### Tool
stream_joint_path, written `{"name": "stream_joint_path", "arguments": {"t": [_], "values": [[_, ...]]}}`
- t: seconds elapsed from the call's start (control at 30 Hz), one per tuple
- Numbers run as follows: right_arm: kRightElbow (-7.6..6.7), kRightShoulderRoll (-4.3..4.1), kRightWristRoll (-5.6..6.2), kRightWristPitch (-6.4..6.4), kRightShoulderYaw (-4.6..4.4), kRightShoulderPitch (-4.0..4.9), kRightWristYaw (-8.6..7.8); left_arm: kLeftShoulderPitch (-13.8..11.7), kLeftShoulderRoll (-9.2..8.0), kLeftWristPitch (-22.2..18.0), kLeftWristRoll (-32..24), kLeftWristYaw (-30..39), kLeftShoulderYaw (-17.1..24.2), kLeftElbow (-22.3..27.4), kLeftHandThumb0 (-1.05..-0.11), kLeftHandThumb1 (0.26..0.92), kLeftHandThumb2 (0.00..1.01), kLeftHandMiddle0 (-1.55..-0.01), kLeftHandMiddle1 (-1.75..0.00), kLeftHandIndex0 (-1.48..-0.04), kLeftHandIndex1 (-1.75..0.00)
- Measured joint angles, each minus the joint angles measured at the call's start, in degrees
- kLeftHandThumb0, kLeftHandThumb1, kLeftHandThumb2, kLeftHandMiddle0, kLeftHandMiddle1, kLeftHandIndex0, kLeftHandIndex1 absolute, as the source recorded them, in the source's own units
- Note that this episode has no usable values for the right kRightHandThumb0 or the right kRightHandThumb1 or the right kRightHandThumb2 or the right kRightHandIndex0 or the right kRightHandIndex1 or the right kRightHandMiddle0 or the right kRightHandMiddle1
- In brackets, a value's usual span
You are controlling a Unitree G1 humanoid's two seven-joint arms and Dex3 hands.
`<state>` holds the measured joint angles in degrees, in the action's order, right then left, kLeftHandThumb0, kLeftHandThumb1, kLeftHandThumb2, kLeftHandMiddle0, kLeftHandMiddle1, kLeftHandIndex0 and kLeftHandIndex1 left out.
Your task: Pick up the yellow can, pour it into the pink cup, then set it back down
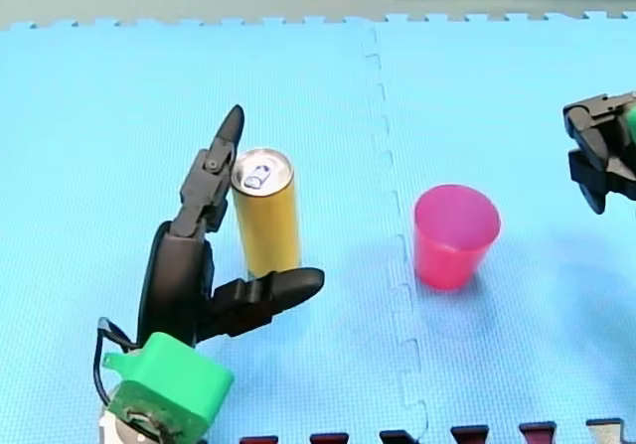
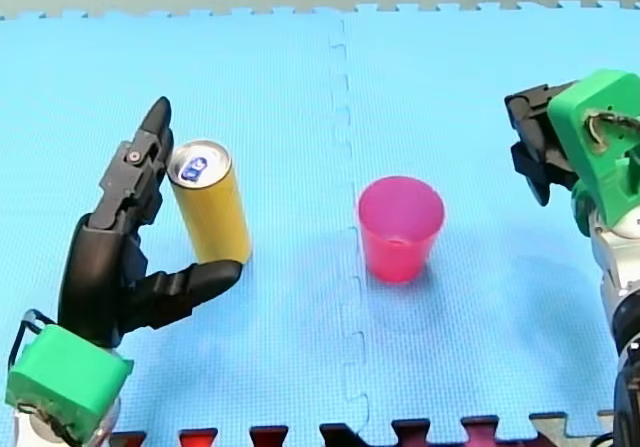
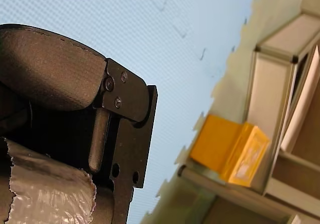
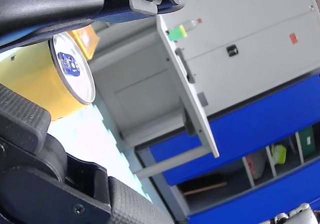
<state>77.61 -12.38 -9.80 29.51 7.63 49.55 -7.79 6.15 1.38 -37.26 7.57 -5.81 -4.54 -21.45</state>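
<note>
The yellow can (image 1: 266,216) stands upright on the blue foam mat (image 1: 119,116), left of centre, its silver top with a blue tab facing up. My left hand (image 1: 276,201) is open around it: the long fingers (image 1: 211,176) rise along its left side and the thumb (image 1: 273,295) reaches across in front of its base. The second wrist view shows the same can (image 4: 45,83) between this hand's fingers. The pink cup (image 1: 455,235) stands upright to the can's right, apart from it. My right hand (image 1: 596,156) hovers at the far right edge, holding nothing.
A jigsaw seam (image 1: 393,216) in the mat runs front to back between can and cup. The mat's far edge (image 1: 298,22) meets a grey floor. Dark red and black tiles (image 1: 467,434) line the near edge. A cabinet (image 4: 250,43) and a shelf (image 3: 280,108) stand beyond the mat.
</note>
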Motion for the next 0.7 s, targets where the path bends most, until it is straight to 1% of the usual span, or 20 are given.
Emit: {"name": "stream_joint_path", "arguments": {"t": [0.17,0.23,0.3,0.33,0.37,0.43,0.47,0.53,0.63,0.67,0.7], "values": [[-0.01,-0.03,-0.32,-0.26,-0.21,0.06,0.12,-0.1,0.18,0.7,-0.1,0.2,0.3,0.4,-1.048,0.712,0.0,-0.17,-0.01,-0.16,0.0],[-0.01,-0.05,-0.4,-0.49,-0.26,0.24,0.15,0.1,0.37,1.3,0.2,-0.3,0.6,0.4,-1.048,0.709,0.0,-0.16,-0.01,-0.15,-0.01],[-0.03,-0.07,-0.43,-0.59,-0.25,0.4,0.16,0.9,0.62,3.5,1.3,-2.7,1.6,0.2,-1.048,0.707,0.0,-0.17,-0.01,-0.16,-0.01],[-0.03,-0.1,-0.43,-0.62,-0.24,0.41,0.17,1.4,0.57,4.7,1.9,-4.2,2.3,0.2,-1.048,0.706,0.0,-0.17,-0.01,-0.16,-0.01],[-0.03,-0.13,-0.43,-0.66,-0.23,0.41,0.15,2.5,0.3,6.6,2.6,-5.9,3.4,-0.1,-1.048,0.706,0.0,-0.16,-0.01,-0.16,-0.01],[-0.04,-0.23,-0.38,-0.65,-0.17,0.41,0.05,4.5,-0.63,9.3,2.3,-8.2,5.7,-1.4,-1.044,0.725,0.01,-0.15,-0.01,-0.16,-0.01],[-0.05,-0.32,-0.33,-0.64,-0.13,0.4,0.0,5.2,-1.0,9.7,1.8,-8.7,6.7,-2.2,-1.04,0.733,0.01,-0.15,0.0,-0.16,-0.01],[-0.1,-0.51,-0.23,-0.57,-0.06,0.39,-0.15,6.2,-1.67,9.2,0.7,-9.3,8.0,-4.5,-1.033,0.748,0.01,-0.18,-0.02,-0.16,0.0],[-0.24,-0.65,-0.2,-0.46,-0.08,0.37,-0.32,7.0,-2.16,6.1,0.2,-10.2,9.0,-8.3,-1.031,0.757,0.01,-0.24,-0.04,-0.15,0.0],[-0.27,-0.71,-0.22,-0.44,-0.11,0.37,-0.32,7.3,-2.11,4.6,-0.5,-10.0,9.2,-9.3,-1.041,0.801,0.03,-0.24,-0.04,-0.14,0.0],[-0.28,-0.76,-0.23,-0.44,-0.14,0.37,-0.32,7.5,-2.02,3.5,-1.2,-9.7,9.4,-10.1,-1.045,0.83,0.04,-0.23,-0.03,-0.14,0.0]]}}
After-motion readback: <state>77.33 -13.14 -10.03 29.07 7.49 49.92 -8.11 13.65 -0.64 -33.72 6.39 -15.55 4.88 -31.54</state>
